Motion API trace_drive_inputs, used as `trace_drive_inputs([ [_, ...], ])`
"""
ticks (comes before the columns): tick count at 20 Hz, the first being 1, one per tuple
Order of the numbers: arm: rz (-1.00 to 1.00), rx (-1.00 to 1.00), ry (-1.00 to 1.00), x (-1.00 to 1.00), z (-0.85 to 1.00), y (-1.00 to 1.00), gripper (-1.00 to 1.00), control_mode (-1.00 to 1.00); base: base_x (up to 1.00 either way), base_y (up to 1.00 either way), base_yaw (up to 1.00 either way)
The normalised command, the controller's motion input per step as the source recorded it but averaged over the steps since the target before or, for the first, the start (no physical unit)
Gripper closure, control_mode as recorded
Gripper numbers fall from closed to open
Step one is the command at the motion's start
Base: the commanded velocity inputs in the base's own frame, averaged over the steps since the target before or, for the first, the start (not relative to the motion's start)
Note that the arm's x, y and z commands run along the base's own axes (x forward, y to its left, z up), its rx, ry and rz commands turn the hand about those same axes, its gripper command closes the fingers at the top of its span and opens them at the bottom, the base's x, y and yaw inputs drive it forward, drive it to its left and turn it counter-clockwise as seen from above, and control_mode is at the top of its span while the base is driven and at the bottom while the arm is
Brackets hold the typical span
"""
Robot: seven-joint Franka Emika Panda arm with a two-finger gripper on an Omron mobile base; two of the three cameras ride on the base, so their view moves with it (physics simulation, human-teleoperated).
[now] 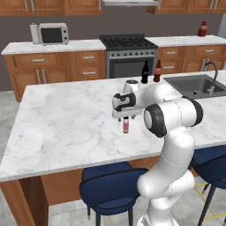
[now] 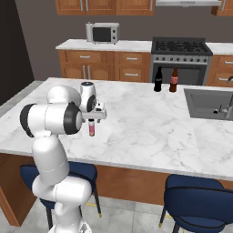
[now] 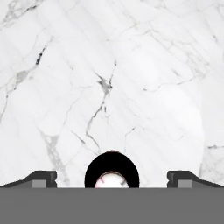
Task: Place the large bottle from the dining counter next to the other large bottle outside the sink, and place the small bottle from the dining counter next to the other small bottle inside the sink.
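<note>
The small bottle (image 1: 126, 126) (image 2: 91, 129), pink-red with a dark cap, stands upright on the dining counter (image 1: 66, 123) near its front edge. My gripper (image 1: 125, 118) (image 2: 91, 120) hangs straight over it and is open. In the hand view the dark cap (image 3: 112, 168) sits midway between the two fingertips (image 3: 43, 177), which stand far apart and clear of it. The large bottle (image 1: 145, 73) (image 2: 158, 79), black, stands beside the other large bottle (image 1: 157, 71) (image 2: 173, 80), red-brown, on the far edge just left of the sink (image 1: 187, 84) (image 2: 200, 107).
A curved tap (image 1: 212, 75) rises at the sink's right side. Blue stools (image 1: 108, 185) (image 2: 200, 200) stand under the counter's near edge. Behind are the stove (image 1: 128, 44), a microwave (image 1: 53, 34) and a red bottle (image 1: 202, 29) on the back counter.
</note>
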Motion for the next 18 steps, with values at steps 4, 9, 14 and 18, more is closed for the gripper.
trace_drive_inputs([
  [4,0.0,0.0,0.0,0.0,0.0,0.0,-1.0,-1.0,0.0,0.0,0.0],
  [9,0.0,0.0,0.0,0.0,0.0,0.0,1.0,-1.0,0.0,0.0,0.0],
  [14,0.0,0.0,0.0,0.0,0.0,0.0,1.0,-1.0,0.0,0.0,0.0],
  [18,0.0,0.0,0.0,-0.03,0.0,0.0,1.0,-1.0,0.0,0.0,0.0],
])
